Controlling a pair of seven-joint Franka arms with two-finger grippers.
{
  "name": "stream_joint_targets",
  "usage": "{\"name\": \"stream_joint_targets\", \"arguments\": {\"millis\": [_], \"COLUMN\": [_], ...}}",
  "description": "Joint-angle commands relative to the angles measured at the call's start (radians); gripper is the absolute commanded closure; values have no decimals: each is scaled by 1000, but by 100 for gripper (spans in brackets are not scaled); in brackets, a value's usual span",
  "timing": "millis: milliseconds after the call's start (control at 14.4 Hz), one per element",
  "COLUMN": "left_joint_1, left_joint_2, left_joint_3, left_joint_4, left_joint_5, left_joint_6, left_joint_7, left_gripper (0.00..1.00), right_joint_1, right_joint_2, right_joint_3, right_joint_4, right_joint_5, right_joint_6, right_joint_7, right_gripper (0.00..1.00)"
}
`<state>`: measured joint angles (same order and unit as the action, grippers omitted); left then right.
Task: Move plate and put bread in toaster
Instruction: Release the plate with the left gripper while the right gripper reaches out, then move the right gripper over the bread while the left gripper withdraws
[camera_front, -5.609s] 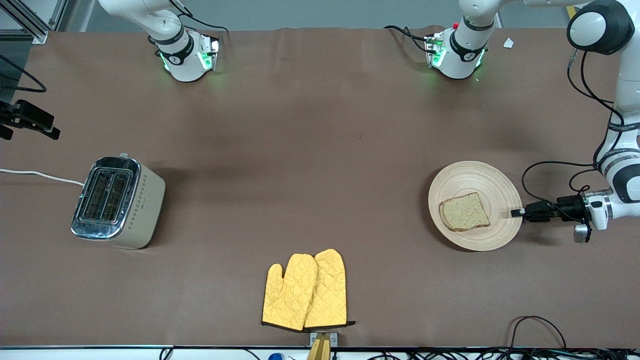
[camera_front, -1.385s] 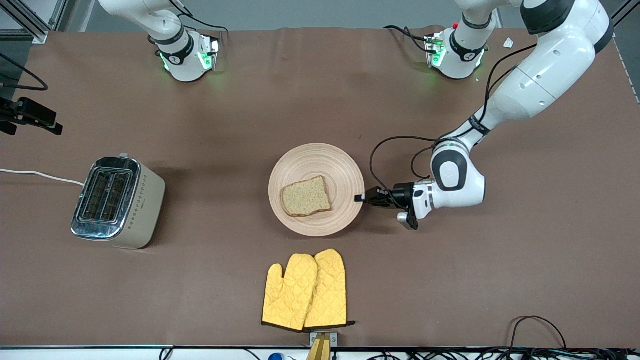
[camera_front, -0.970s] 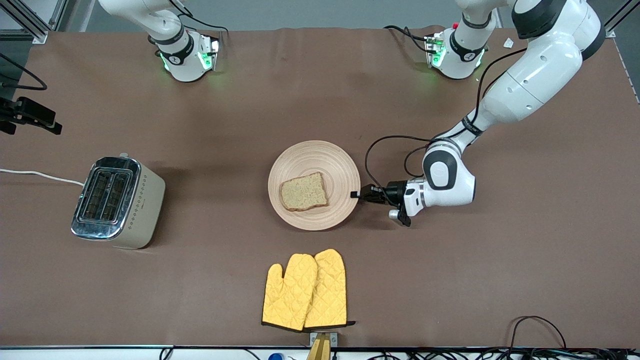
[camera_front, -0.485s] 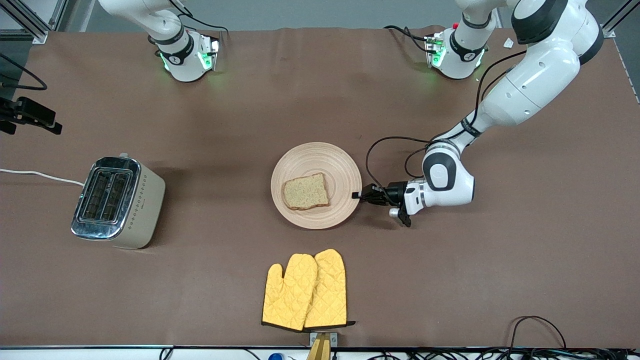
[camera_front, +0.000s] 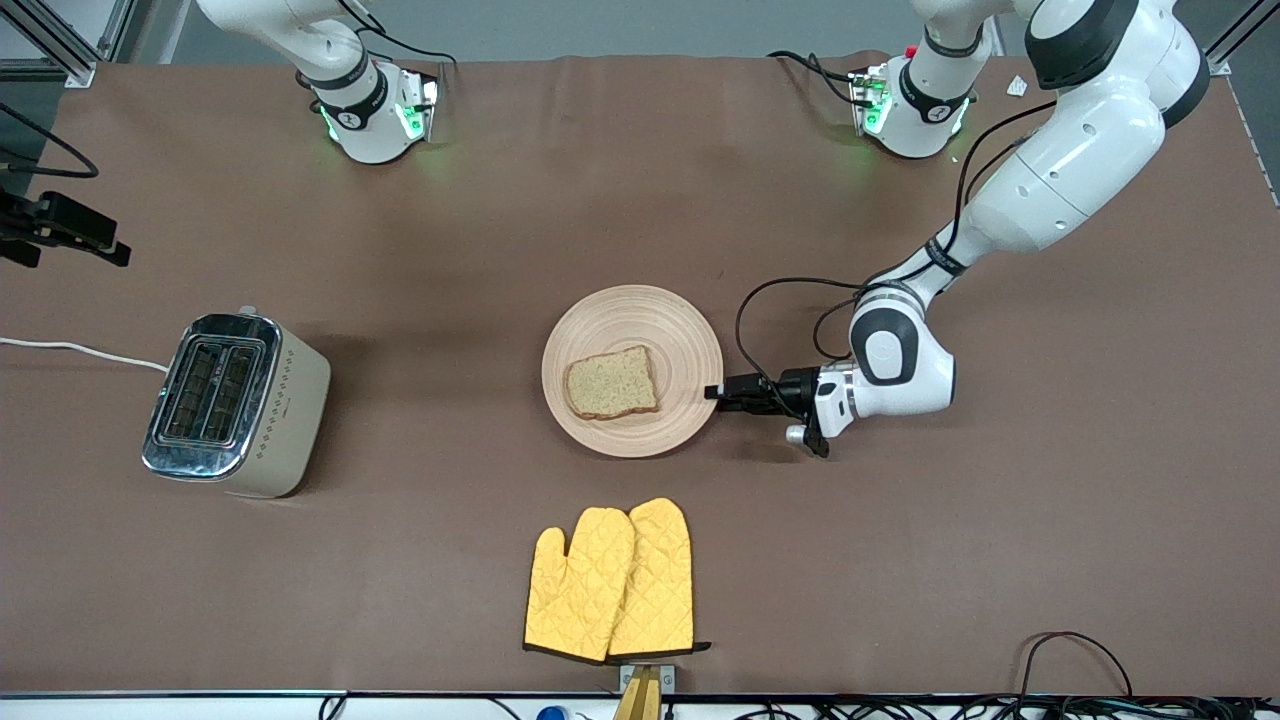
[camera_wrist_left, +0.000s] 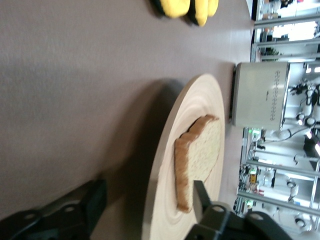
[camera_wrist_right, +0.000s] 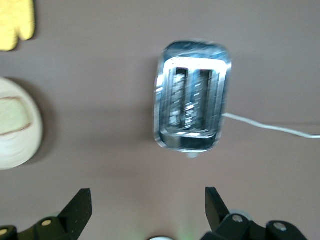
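Note:
The pale wood plate (camera_front: 632, 300) lies flat in the middle of the table with the brown bread slice (camera_front: 611, 383) on it. My left gripper (camera_front: 714, 391) is low at the plate's rim on the side toward the left arm's end. In the left wrist view its fingers (camera_wrist_left: 200, 195) stand apart, one over and one under the rim of the plate (camera_wrist_left: 170, 165), not pressing it. The bread (camera_wrist_left: 200, 155) lies just past them. The cream toaster (camera_front: 235, 405) stands toward the right arm's end. My right gripper (camera_wrist_right: 148, 195) is open and empty, high over the toaster (camera_wrist_right: 192, 105).
A pair of yellow oven mitts (camera_front: 612, 580) lies nearer the front camera than the plate. The toaster's white cord (camera_front: 80, 350) runs off the table edge at the right arm's end. The black thing at that edge is my right gripper, held high.
The left gripper carried the plate with the bread from the left arm's end to the table's middle. In the last half second the plate stayed put and the left wrist drew back slightly.

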<state>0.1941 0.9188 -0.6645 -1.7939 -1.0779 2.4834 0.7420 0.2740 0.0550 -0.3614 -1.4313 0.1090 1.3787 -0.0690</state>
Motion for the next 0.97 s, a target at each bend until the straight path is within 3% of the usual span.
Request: {"name": "stream_joint_targets", "arguments": {"millis": [0, 277, 554, 693, 900], "left_joint_1": [13, 68, 160, 195, 231], "left_joint_2": [-61, -80, -93, -112, -113], "left_joint_3": [-4, 5, 0, 0, 8], "left_joint_4": [25, 102, 171, 208, 287], "left_joint_5": [10, 249, 476, 519, 637], "left_joint_6": [6, -15, -110, -164, -253], "left_joint_7": [-130, -335, -478, -492, -513], "left_gripper": [0, 0, 0, 0, 0], "right_joint_1": [-10, 42, 215, 287, 323], "right_joint_2": [-11, 9, 17, 77, 173], "right_joint_3": [10, 16, 16, 18, 16], "right_joint_4": [-30, -116, -329, -350, -348], "right_joint_5": [90, 175, 178, 199, 302], "right_joint_6": [-41, 81, 382, 488, 571], "right_joint_7": [12, 29, 188, 254, 307], "right_gripper": [0, 0, 0, 0, 0]}}
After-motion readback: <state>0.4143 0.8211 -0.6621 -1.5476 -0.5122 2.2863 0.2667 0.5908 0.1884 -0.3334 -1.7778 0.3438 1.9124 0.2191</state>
